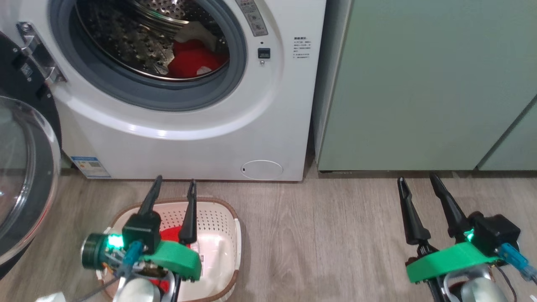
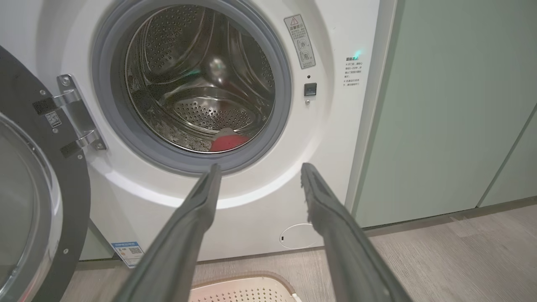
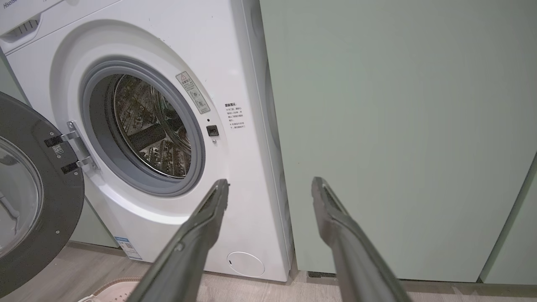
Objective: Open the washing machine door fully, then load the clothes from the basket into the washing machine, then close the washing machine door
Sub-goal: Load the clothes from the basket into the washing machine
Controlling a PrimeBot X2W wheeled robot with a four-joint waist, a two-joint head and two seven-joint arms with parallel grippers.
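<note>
The white washing machine [image 1: 235,138] stands ahead with its door [image 1: 25,176] swung wide to the left, glass bowl facing me. Red and white clothes [image 1: 195,58] lie inside the steel drum [image 2: 201,79]. On the floor before it sits the cream basket [image 1: 218,218] with red fabric [image 1: 170,234] showing behind my left arm. My left gripper [image 1: 175,188] hovers open over the basket's far rim, empty. My right gripper [image 1: 419,184] stands open and empty over the floor to the right, facing the green cabinet. The door [image 3: 37,197] and drum opening [image 3: 147,126] also appear in the right wrist view.
Pale green cabinets [image 1: 423,84] stand right of the machine. A small round service flap [image 1: 262,170] sits low on the washer front. Wood-look floor [image 1: 319,243] lies between basket and right gripper.
</note>
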